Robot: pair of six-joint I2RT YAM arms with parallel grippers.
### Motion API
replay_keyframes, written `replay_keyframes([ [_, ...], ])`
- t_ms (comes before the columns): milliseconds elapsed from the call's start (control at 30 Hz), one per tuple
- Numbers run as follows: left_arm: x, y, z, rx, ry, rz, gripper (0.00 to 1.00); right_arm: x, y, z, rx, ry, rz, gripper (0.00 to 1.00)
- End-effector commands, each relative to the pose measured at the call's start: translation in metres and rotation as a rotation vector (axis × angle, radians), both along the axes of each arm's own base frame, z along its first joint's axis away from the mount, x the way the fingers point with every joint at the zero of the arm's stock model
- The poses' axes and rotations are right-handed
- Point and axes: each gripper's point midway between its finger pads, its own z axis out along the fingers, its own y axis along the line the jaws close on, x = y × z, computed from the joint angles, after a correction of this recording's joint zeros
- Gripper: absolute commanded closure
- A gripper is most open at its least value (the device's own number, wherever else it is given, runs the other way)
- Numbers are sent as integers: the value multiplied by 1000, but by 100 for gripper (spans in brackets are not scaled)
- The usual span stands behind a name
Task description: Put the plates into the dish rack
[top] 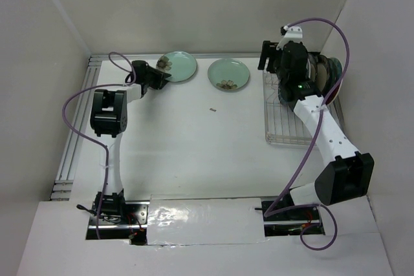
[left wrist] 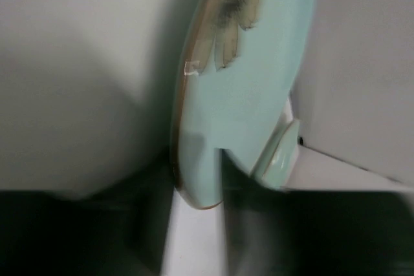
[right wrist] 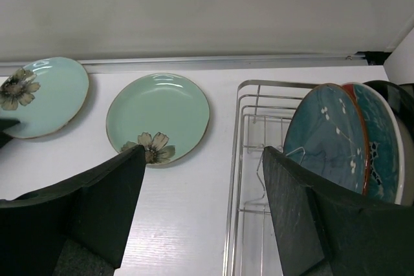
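My left pincer (top: 163, 74) straddles the rim of the mint plate (top: 184, 66) at eight o'clock, grip unclear; a shallow bite could drop it. My right pincer (right wrist: 204, 159) gapes empty.

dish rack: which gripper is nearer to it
Right. The right gripper hangs above the dish rack's far-left corner; the left gripper is across the table, at a mint plate's rim.

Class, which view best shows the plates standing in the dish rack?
Right wrist: upright round teal and red-rimmed plates show clearly in the silver wire rack. Top: the right arm mostly hides them. Left wrist: none.
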Motion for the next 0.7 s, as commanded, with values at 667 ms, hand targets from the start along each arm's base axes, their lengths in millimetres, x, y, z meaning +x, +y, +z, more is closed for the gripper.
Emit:
replay_keyframes([
  [667, -124, -30, 81, -2, -346, -411, 100, 8, 151, -80, 215, 252, 518, 9],
])
